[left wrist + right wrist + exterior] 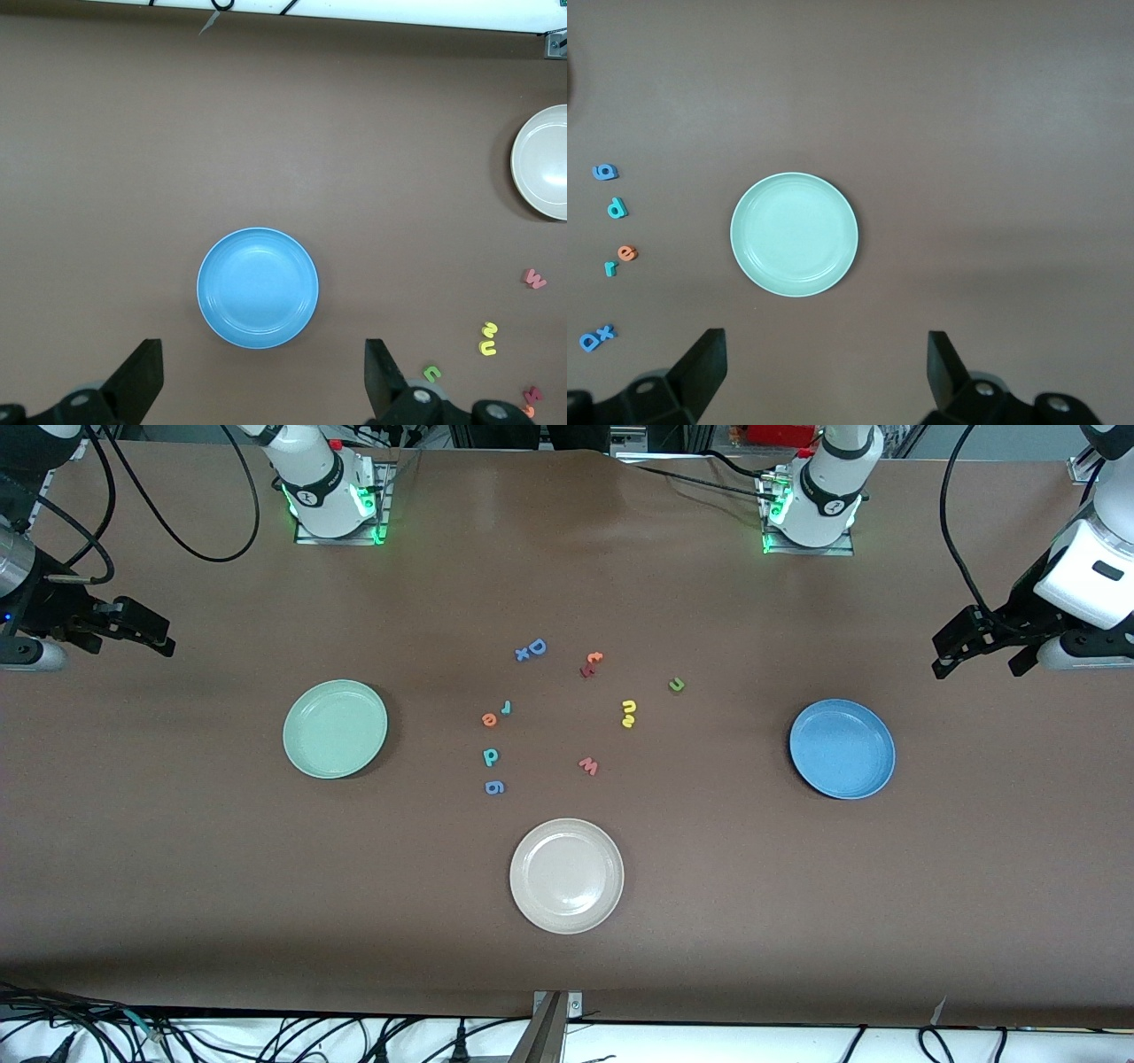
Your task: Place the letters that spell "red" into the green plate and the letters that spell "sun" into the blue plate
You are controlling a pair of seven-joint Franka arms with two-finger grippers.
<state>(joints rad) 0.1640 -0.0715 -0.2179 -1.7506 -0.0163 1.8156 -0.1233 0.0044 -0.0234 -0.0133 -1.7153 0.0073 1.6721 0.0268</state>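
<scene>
The green plate (335, 729) lies toward the right arm's end, the blue plate (842, 748) toward the left arm's end. Between them lie the teal r (506, 708), orange e (489, 719) and teal d (491, 757), and nearer the blue plate the yellow n (629, 707), yellow s (628, 722) and green u (676, 685). My right gripper (128, 638) hangs open and empty above the table beside the green plate (794, 234). My left gripper (974, 657) hangs open and empty beside the blue plate (257, 288).
A beige plate (566, 875) sits nearest the front camera. Among the letters lie a blue D (537, 646) with an x, a blue g (494, 786), a red w (588, 765) and an orange-and-red pair (591, 663).
</scene>
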